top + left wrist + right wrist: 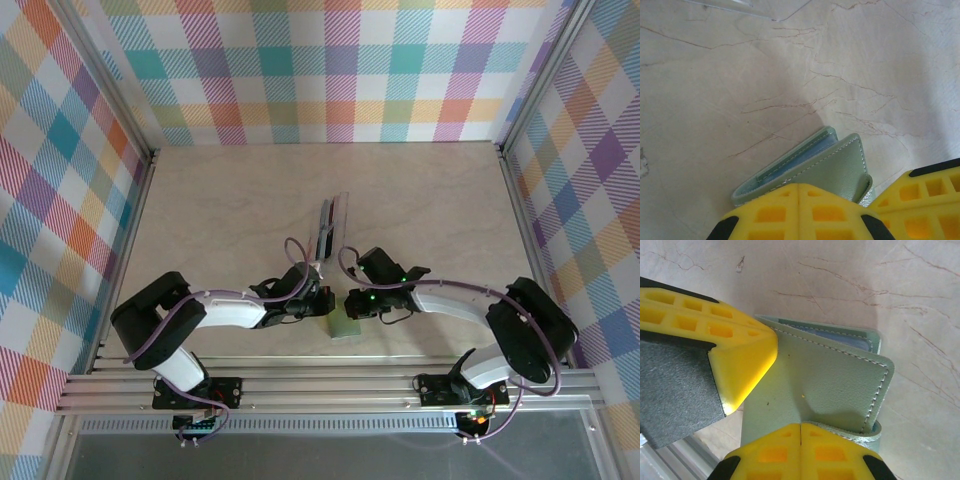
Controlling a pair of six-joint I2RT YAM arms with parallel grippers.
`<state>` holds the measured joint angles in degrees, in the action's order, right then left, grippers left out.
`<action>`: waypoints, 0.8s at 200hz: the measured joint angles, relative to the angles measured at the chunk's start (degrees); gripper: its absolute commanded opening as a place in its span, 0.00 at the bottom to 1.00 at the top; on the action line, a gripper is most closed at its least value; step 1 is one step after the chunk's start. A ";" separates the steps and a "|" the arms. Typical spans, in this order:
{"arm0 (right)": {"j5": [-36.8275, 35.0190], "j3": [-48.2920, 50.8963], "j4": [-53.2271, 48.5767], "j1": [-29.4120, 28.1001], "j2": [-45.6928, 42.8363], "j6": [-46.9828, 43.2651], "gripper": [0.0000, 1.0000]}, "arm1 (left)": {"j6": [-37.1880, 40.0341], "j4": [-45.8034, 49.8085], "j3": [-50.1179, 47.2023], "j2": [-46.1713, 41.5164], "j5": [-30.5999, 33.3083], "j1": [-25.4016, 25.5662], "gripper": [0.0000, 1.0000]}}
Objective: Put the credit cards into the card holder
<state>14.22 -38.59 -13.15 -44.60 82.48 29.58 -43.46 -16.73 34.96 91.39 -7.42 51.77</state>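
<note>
Touching card holder (830, 385) | left claw (798, 187) clenched tight | right claw (800, 426) clenched tight

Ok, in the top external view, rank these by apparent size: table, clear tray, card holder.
table, largest
clear tray, second
card holder, smallest as seen; the left tool and right tool partly cover it, so its rank against the tray is unsure.

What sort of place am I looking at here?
Probably a robot test cell, not a home: colourful plaid backdrop walls enclose a pale marble-look tabletop, and a white left arm and white right arm are bolted to a grooved aluminium rail.
</note>
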 measured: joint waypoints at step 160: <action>5.01 1.14 0.72 1.20 -0.02 -0.02 0.00 | -0.02 0.04 0.24 0.33 1.49 0.66 0.00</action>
<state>19.22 -37.45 -12.43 -43.40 82.46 29.56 -43.48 -16.69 35.20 91.72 -5.93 52.42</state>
